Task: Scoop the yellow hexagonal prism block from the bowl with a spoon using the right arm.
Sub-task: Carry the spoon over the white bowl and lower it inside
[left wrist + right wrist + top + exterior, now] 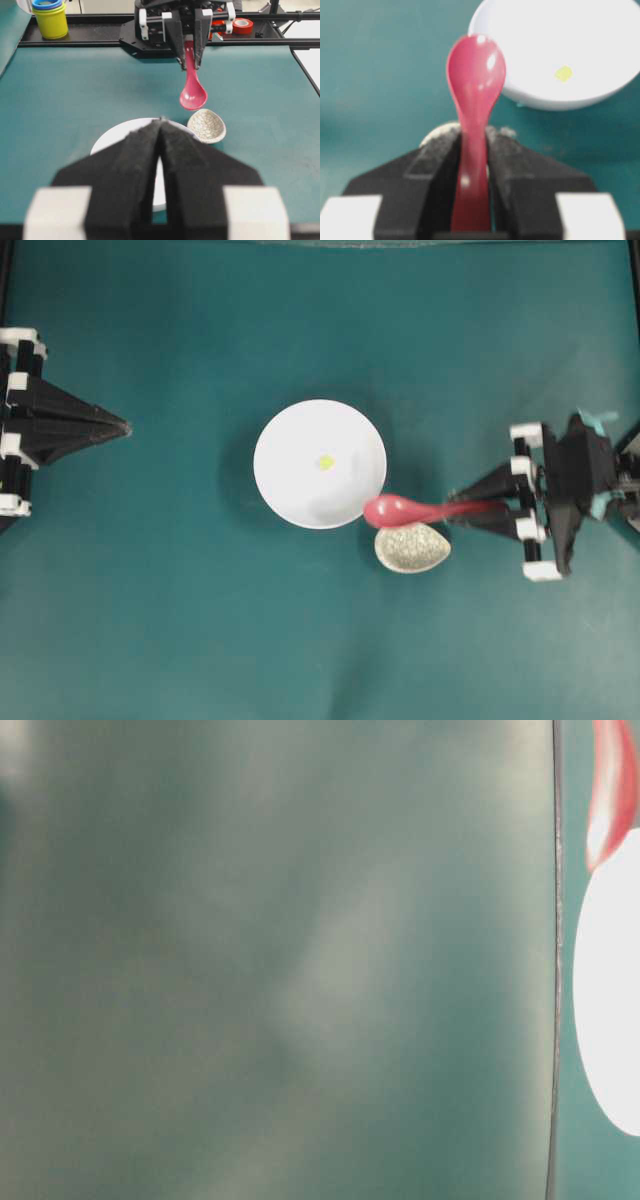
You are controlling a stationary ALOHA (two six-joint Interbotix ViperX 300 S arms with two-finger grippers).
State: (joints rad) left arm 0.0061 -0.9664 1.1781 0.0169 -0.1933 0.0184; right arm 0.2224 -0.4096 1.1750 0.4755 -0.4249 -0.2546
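Note:
The white bowl (pixel 290 490) stands mid-table with the tiny yellow hexagonal prism block (pixel 326 462) inside it, also visible in the right wrist view (pixel 563 73). My right gripper (pixel 455 511) is shut on the handle of the pink-red spoon (pixel 400 510). The spoon is lifted, its head hanging just outside the bowl's near-right rim (pixel 540 100) and above the speckled rest. In the left wrist view the spoon (pixel 192 92) points down toward the bowl (pixel 112 137). My left gripper (pixel 126 427) sits far left, shut and empty, tips touching (pixel 161 120).
A small speckled egg-shaped spoon rest (pixel 412 547) lies just right of the bowl, under the spoon's head. Stacked yellow and blue cups (pixel 50 17) and red tape rolls (pixel 242 25) sit beyond the table's far edge. The table-level view is mostly blur.

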